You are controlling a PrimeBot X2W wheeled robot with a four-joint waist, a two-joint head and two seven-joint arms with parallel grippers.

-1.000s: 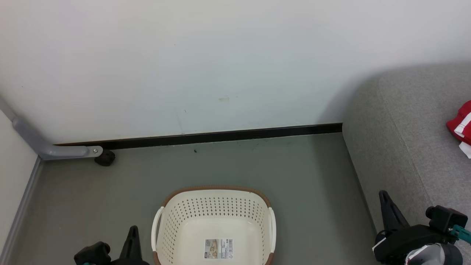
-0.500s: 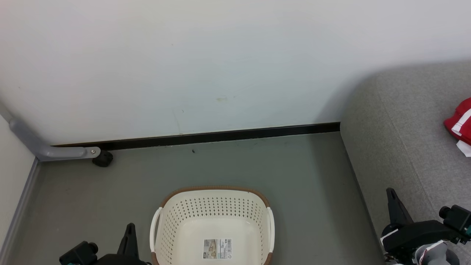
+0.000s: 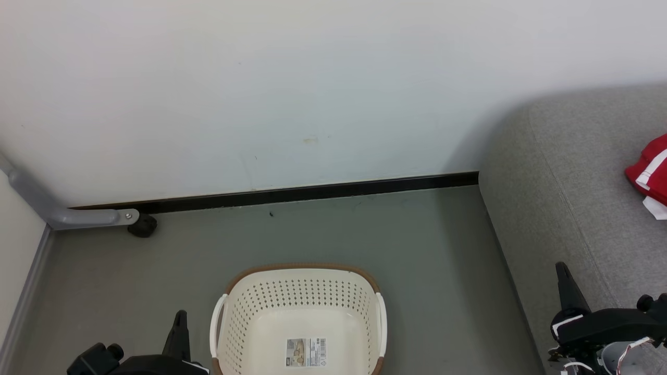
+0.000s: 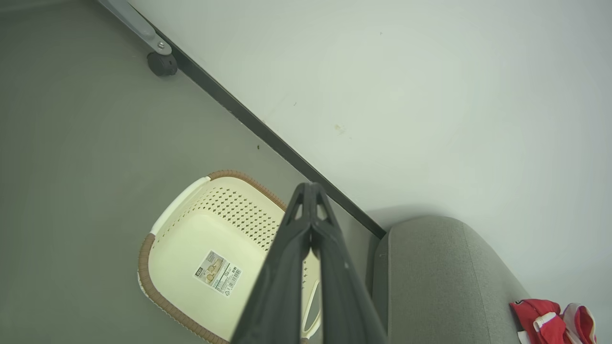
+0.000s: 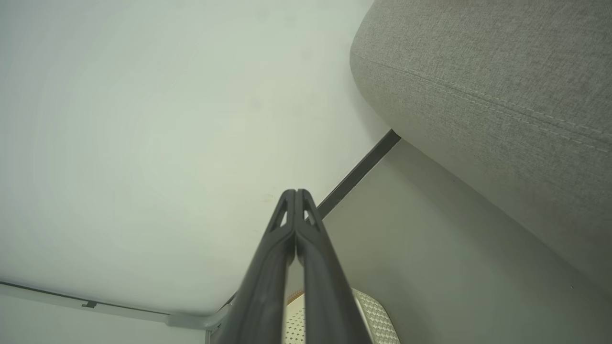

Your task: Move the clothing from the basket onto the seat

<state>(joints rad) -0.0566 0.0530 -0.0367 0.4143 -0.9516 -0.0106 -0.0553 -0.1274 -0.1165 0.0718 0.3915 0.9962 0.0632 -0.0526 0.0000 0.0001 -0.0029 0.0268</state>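
Observation:
The cream basket [image 3: 297,284] with a brown rim stands on the floor at the bottom middle, holding nothing but its label sticker [image 3: 305,351]. Red clothing [image 3: 649,169] with white stripes lies on the grey seat [image 3: 568,172] at the right edge. The left wrist view has the basket [image 4: 181,210], the seat [image 4: 430,272] and the clothing [image 4: 550,317] too. My left gripper [image 3: 181,317] is shut beside the basket's left handle, holding nothing; its tips [image 4: 311,187] meet. My right gripper [image 3: 561,271] is shut and empty over the seat's front edge, tips [image 5: 295,193] together.
A white wall with a black skirting strip [image 3: 281,194] closes the far side. A grey bracket with a black caster [image 3: 141,225] sits in the left corner. Grey floor [image 3: 427,271] lies between basket and seat.
The camera has swung slightly, shifting the scene left. Both grippers have risen slightly, the right one also moving right. Both stay shut.

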